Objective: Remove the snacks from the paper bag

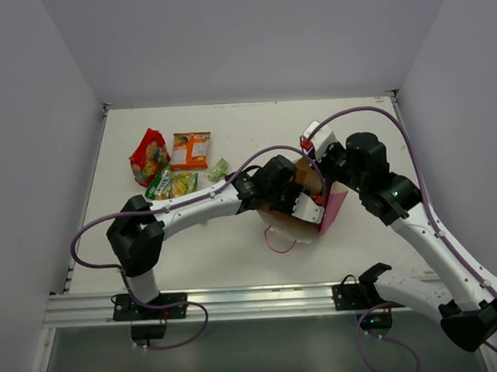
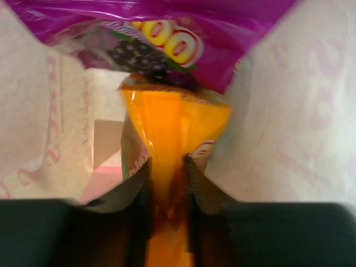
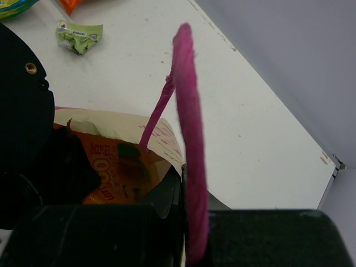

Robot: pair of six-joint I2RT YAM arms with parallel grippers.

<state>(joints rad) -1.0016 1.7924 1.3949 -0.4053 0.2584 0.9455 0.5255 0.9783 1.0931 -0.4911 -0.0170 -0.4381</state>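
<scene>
The paper bag (image 1: 334,205) lies tilted in the middle of the table, its mouth toward the left arm. My left gripper (image 2: 167,167) is deep inside the bag, its jaws pinching an orange snack packet (image 2: 173,125). A purple-magenta packet (image 2: 167,30) lies just behind that one. The bag's cream walls (image 2: 303,111) close in on both sides. My right gripper (image 3: 190,186) is shut on the bag's pink cord handle (image 3: 188,117) at the rim. The right wrist view also shows the orange packet (image 3: 108,172) inside the bag's mouth.
Out on the table at the back left lie a red packet (image 1: 148,155), an orange packet (image 1: 190,151), a green-yellow packet (image 1: 172,184) and a tiny pale green one (image 1: 219,168). The left arm (image 1: 200,207) reaches across the middle. Grey walls enclose the table.
</scene>
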